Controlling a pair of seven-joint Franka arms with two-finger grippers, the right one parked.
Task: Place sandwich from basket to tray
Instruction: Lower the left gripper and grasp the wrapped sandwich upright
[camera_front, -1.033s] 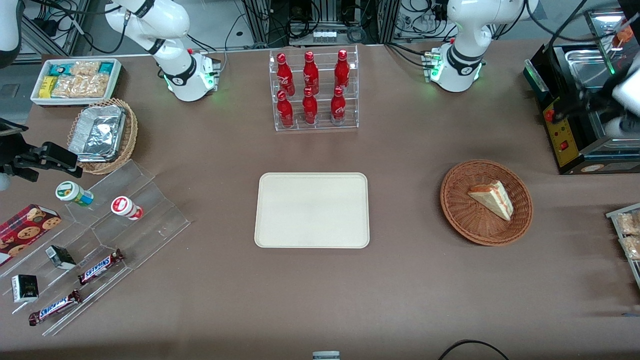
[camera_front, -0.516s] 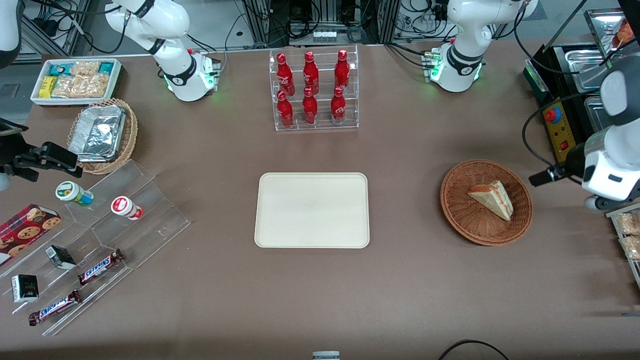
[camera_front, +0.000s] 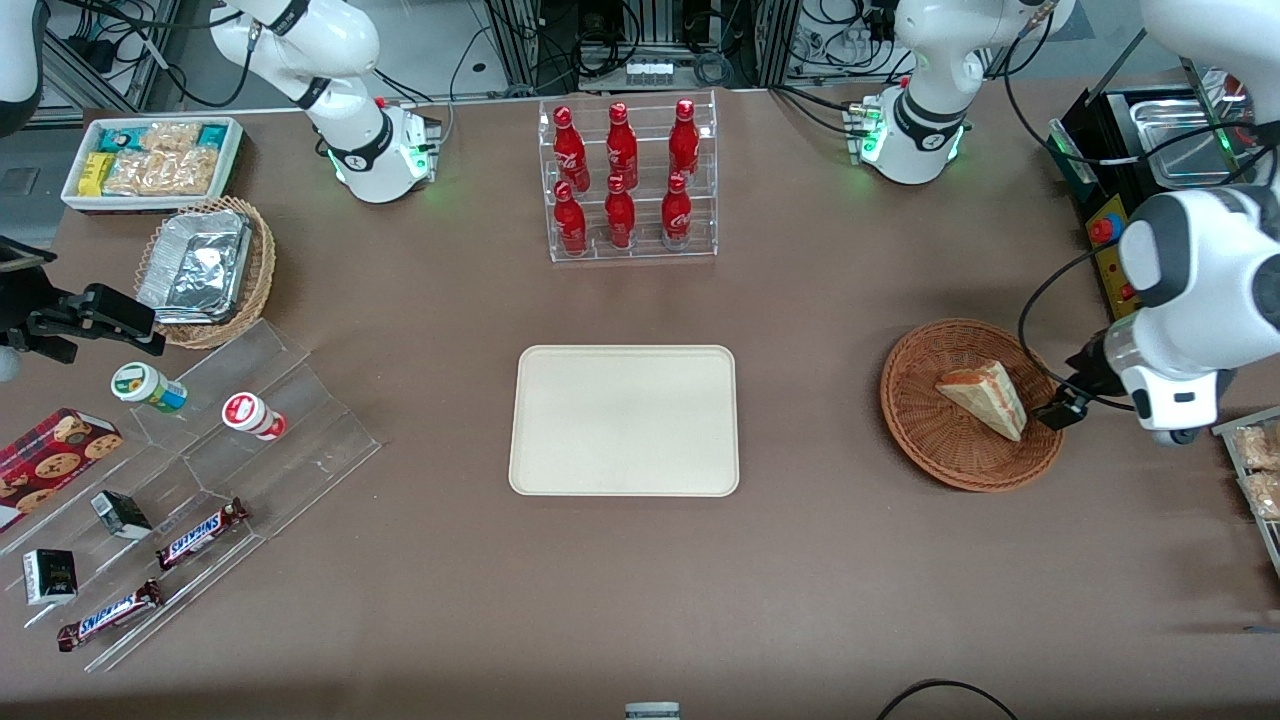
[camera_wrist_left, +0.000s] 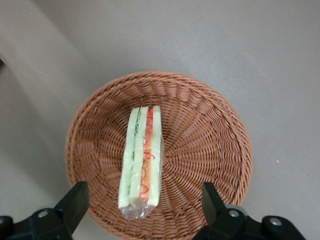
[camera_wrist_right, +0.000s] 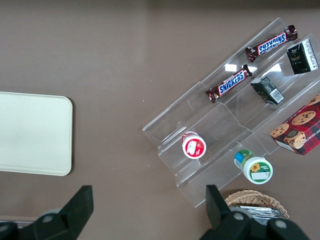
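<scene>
Brown tabletop (camera_front: 820, 560). Triangular white-bread sandwich (camera_wrist_left: 142, 161) with red and green filling rests in the round reddish-brown wicker basket (camera_wrist_left: 210, 150). Left gripper (camera_wrist_left: 142, 212) hovers above the basket rim, fingers spread to straddle the wedge. Cream rectangular tray (camera_front: 624, 420) sits bare, well apart, toward the parked arm's end.

Legible text is limited. "SNICKERS" reads on two chocolate bars (camera_wrist_right: 232, 83) (camera_wrist_right: 270, 43) lying on the clear acrylic stepped stand (camera_wrist_right: 215, 125); the front view shows the same two bars (camera_front: 201, 532) (camera_front: 108, 614). The red bottles (camera_front: 621, 180) in the clear rack carry white script that I cannot make out.

My end effector (camera_wrist_left: 142, 210) hangs above the basket (camera_wrist_left: 210, 145), bearing no markings.
</scene>
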